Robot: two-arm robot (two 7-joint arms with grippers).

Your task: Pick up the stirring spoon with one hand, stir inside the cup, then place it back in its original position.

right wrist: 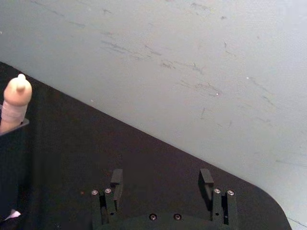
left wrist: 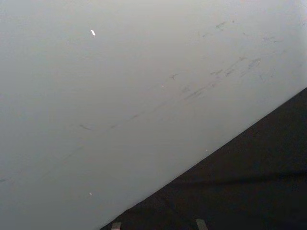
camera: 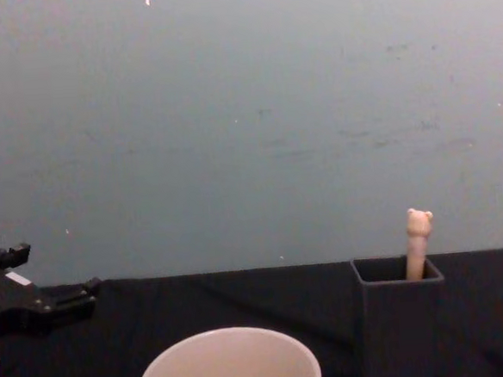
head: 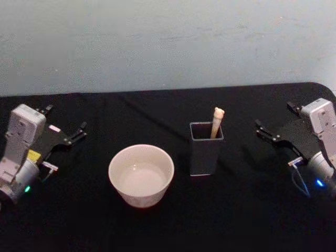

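Observation:
The stirring spoon stands in the dark grey square holder at centre right, its beige bear-head handle sticking out above the rim; its bowl is hidden inside. The cream-white cup sits to the holder's left, a short gap apart. My right gripper hovers open at the right of the table, well away from the holder, with nothing between its fingers. The right wrist view catches the spoon's handle. My left gripper rests open at the far left, also holding nothing.
A black cloth covers the table, and a pale grey wall rises behind its far edge. The table's rounded right corner lies just behind the right gripper. There is free cloth between each gripper and the two vessels.

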